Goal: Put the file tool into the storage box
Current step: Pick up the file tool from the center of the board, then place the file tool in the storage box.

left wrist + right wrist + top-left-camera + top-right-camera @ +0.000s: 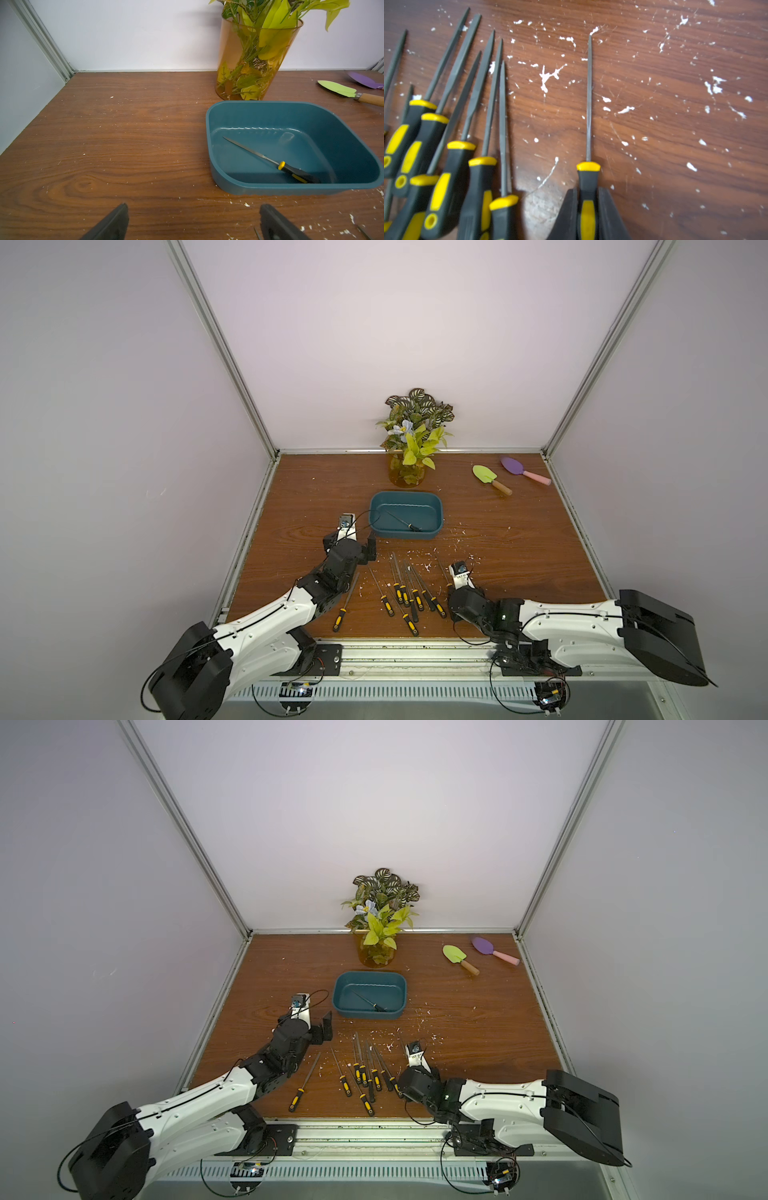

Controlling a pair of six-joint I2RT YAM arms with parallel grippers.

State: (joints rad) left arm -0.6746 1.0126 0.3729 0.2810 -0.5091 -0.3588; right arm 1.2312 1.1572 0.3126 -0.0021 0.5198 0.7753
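Clamping on a needle file (589,124): right gripper (587,192) has both jaws pressed against the black-and-yellow handle, just behind the yellow collar. The shaft points away from the wrist along the wooden table (675,145); can't tell whether it's off the surface. It sits apart from the bunch of files (452,145) beside it, whose handles overlap and shafts fan out.

In a top view the bunch lies between the two arms toward the front edge, with one stray file (345,601) off by the left arm. Storage box (405,536) is further back, mid-table, well apart from the right gripper. A second file (270,160) lies inside it, diagonal on the floor, handle end near the near wall.

Left gripper (193,209) is released, jaws wide with nothing between them, over bare table just beside the box's left end.

Amber vase (406,475) of foliage stands just behind the box. Green trowel (490,477) and purple trowel (523,470) are in the far right corner. White flecks (548,76) are scattered over the wood.
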